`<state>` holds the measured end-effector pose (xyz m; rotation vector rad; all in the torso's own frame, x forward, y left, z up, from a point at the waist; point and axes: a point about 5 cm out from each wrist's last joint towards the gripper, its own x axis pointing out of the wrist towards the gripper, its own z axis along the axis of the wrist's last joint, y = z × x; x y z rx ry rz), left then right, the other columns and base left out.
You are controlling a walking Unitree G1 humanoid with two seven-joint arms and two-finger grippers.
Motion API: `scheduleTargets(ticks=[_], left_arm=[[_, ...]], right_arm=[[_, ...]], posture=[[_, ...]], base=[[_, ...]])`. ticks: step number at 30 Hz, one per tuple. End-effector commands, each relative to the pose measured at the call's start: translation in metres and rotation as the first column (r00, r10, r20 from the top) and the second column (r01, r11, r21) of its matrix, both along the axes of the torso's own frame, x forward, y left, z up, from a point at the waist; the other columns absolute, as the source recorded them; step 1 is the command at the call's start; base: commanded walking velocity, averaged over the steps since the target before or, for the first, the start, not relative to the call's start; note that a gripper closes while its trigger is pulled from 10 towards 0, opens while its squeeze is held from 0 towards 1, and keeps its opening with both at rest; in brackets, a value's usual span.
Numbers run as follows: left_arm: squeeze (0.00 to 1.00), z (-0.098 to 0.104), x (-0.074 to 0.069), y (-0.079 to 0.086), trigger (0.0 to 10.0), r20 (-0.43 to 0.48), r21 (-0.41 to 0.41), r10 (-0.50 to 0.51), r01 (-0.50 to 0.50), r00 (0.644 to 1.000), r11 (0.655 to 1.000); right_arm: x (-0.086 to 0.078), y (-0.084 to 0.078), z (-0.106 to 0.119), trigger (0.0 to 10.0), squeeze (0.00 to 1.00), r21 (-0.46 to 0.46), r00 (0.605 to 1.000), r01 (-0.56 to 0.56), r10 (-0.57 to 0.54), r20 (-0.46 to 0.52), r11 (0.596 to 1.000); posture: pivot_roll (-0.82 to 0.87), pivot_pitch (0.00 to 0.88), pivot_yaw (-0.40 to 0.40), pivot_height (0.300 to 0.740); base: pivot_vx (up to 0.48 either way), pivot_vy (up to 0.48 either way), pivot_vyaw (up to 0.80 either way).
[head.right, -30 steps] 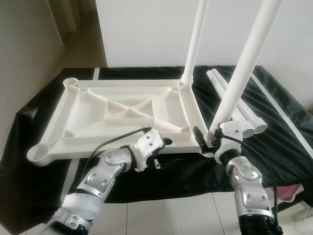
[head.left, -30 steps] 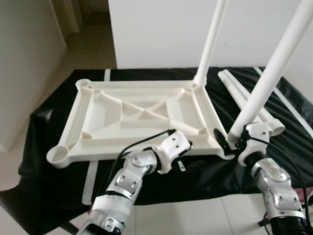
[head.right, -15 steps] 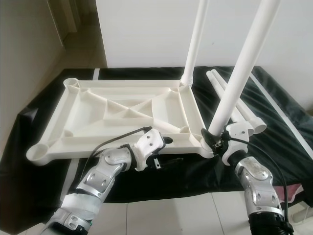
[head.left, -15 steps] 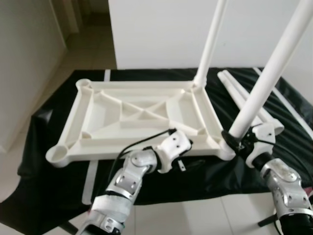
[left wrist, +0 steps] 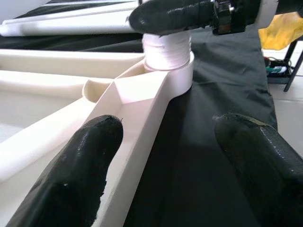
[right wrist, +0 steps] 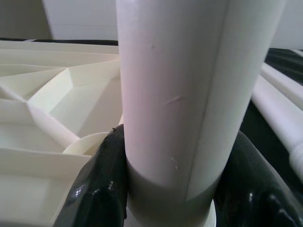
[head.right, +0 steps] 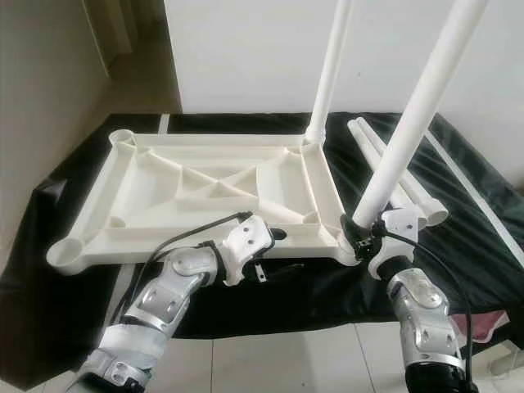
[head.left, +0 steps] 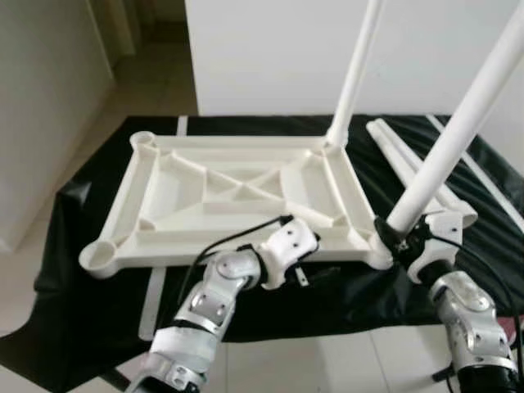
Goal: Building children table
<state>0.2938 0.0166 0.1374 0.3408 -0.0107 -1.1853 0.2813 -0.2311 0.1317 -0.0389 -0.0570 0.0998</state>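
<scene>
The white table top [head.left: 246,144] lies upside down on a black cloth. One white leg [head.left: 354,74] stands in its far right corner. A second leg [head.left: 458,131] leans in the near right corner socket [left wrist: 168,71], its threaded end seated there. My right gripper [head.left: 399,240] is shut on this leg just above the socket, and its fingers [right wrist: 102,189] hug the tube [right wrist: 189,94]. At the near rim of the table top sits my left gripper [left wrist: 165,137], open, one finger [left wrist: 90,156] over the rim and the other over the cloth.
Two loose white legs [head.left: 409,160] lie on the cloth right of the table top. The cloth [head.left: 98,172] covers a low surface with tiled floor in front. A white wall stands behind, and a doorway opens at the far left.
My right gripper has closed on the leg in the near right socket. The left arm has stayed put.
</scene>
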Motion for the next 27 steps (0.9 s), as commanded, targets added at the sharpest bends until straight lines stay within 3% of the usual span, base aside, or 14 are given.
scheduleTargets(ticks=[1, 2, 5, 9, 11, 12, 14, 18, 27], left_arm=[[0.0, 0.0, 0.004, 0.005, 10.0, 0.017, -0.016, 0.11, -0.109, 0.994, 0.994], [0.0, 0.0, 0.004, 0.005, 10.0, 0.017, -0.016, 0.11, -0.109, 0.994, 0.994], [0.0, -0.003, 0.004, 0.008, 10.0, 0.016, 0.011, 0.106, -0.106, 0.994, 0.994], [0.0, -0.003, 0.003, 0.008, 10.0, 0.014, 0.009, 0.105, -0.105, 0.994, 0.994], [0.0, -0.004, 0.002, 0.007, 10.0, 0.007, 0.008, 0.106, -0.106, 0.994, 0.994], [0.0, -0.004, 0.002, 0.007, 10.0, 0.007, 0.008, 0.106, -0.106, 0.994, 0.994], [0.0, -0.006, 0.0, 0.008, 10.0, -0.005, 0.006, 0.111, -0.111, 0.994, 0.994], [0.0, -0.009, -0.003, 0.008, 10.0, -0.027, 0.0, 0.121, -0.121, 0.992, 0.993], [0.0, -0.008, -0.003, 0.006, 10.0, -0.031, -0.007, 0.129, -0.129, 0.991, 0.992]], right_arm=[[-0.006, -0.006, -0.014, 10.0, 0.0, 0.021, 0.993, 0.088, -0.087, -0.075, 0.996], [-0.006, -0.006, -0.014, 10.0, 0.0, 0.021, 0.993, 0.088, -0.087, -0.075, 0.996], [-0.012, 0.012, -0.023, 10.0, 0.0, 0.11, 0.952, 0.294, -0.282, -0.117, 0.949], [-0.014, 0.018, -0.025, 10.0, 0.0, 0.133, 0.921, 0.382, -0.365, -0.133, 0.915], [-0.015, 0.022, -0.028, 10.0, 0.0, 0.117, 0.851, 0.52, -0.502, -0.154, 0.846], [-0.015, 0.022, -0.028, 10.0, 0.0, 0.117, 0.851, 0.52, -0.502, -0.154, 0.846], [-0.02, 0.025, -0.03, 10.0, 0.0, 0.08, 0.773, 0.628, -0.611, -0.171, 0.774], [-0.017, 0.038, -0.032, 10.0, 0.0, 0.139, 0.797, 0.598, -0.566, -0.211, 0.789], [-0.021, 0.04, -0.03, 10.0, 0.0, 0.133, 0.794, 0.601, -0.57, -0.209, 0.788]], posture=[[0.03, 0.0, -0.017, 0.74], [0.03, 0.0, -0.017, 0.74], [0.03, 0.0, -0.015, 0.74], [0.03, 0.0, -0.017, 0.74], [0.03, 0.0, -0.018, 0.74], [0.03, 0.0, -0.018, 0.74], [0.03, 0.0, -0.017, 0.74], [0.03, 0.0, -0.012, 0.74], [0.03, 0.0, -0.016, 0.74]], base=[[0.0, 0.0, 0.0], [0.0, 0.0, 0.0], [0.0, 0.0, 0.0], [0.0, 0.0, 0.0], [0.0, 0.0, 0.0], [0.0, 0.0, 0.0], [0.0, 0.0, 0.0], [0.0, 0.0, 0.0], [0.0, 0.0, 0.0]])
